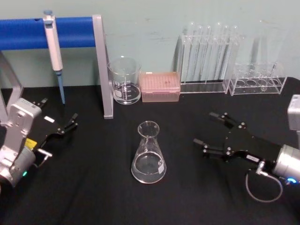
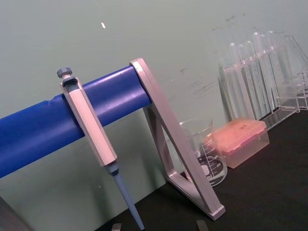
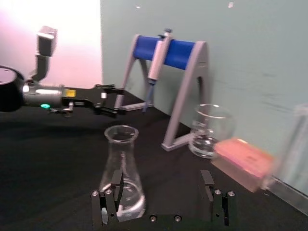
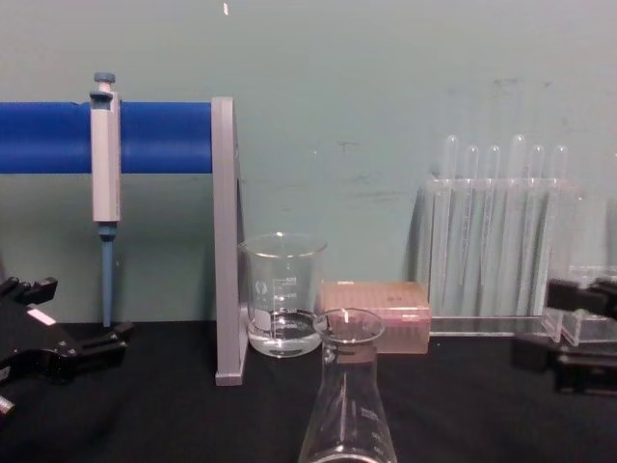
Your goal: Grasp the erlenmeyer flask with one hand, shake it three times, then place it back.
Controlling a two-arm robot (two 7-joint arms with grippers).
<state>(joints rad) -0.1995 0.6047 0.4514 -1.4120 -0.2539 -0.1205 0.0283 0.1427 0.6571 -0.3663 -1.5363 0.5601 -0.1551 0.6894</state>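
Observation:
The erlenmeyer flask (image 1: pixel 149 154) stands upright on the black table, near the middle and toward the front; it is clear glass and holds a little clear liquid. In the chest view the flask (image 4: pixel 349 405) rises at the bottom centre. My right gripper (image 1: pixel 205 127) hovers to the right of it, open, fingers pointing toward the flask with a gap between. In the right wrist view the flask (image 3: pixel 121 173) sits just in front of one of its fingers (image 3: pixel 114 182), off to one side of the open jaws. My left gripper (image 1: pixel 71 122) rests open at the far left, away from the flask.
A glass beaker (image 1: pixel 124 80) holding a little liquid, a pink tip box (image 1: pixel 160 86) and two clear test tube racks (image 1: pixel 209 56) (image 1: pixel 260 80) line the back. A pipette (image 1: pixel 54 47) hangs on a blue-barred stand (image 1: pixel 101 65) at back left.

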